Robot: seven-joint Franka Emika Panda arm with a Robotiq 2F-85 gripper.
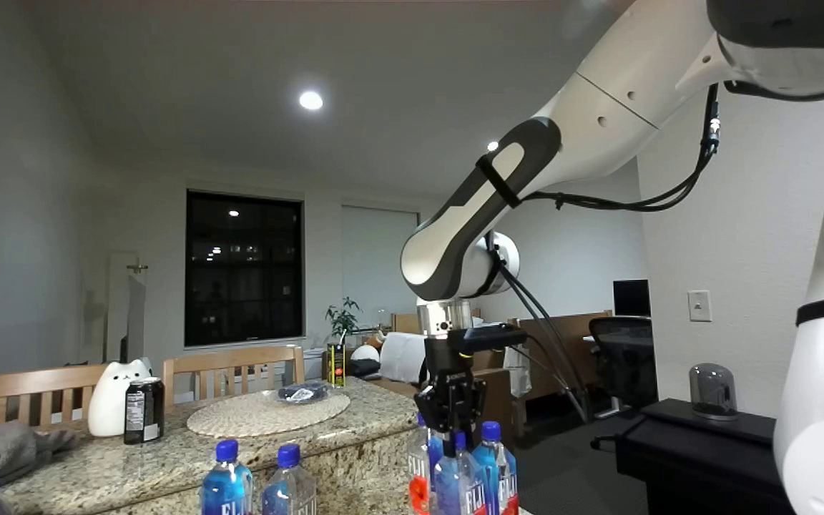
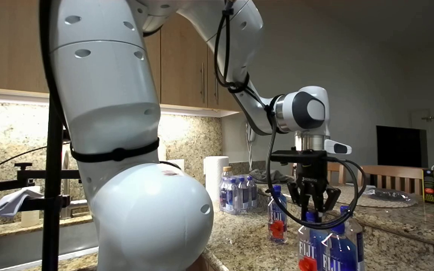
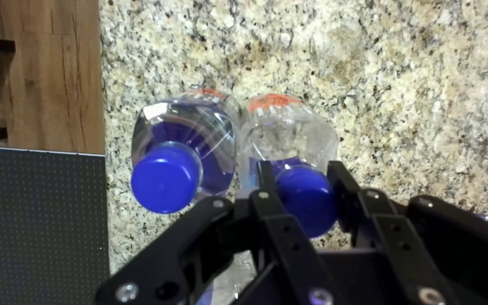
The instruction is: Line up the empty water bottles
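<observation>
A black two-fingered robot gripper [image 3: 302,176] pinches the blue screw cap [image 3: 307,203] of a clear plastic water bottle [image 3: 288,131] with a red-orange label patch [image 3: 273,101], upright over a speckled beige granite counter [image 3: 396,63]; whether its base rests there cannot be told. Another clear, blue-capped plastic bottle [image 3: 184,123] stands just beside it. If empty, the held bottle should be light and tip easily; its smooth, thin walls may dent or slip, so the stiff cap seems the best hold.

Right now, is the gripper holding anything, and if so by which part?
The gripper holds a water bottle by its blue cap, clamped from both sides.
</observation>
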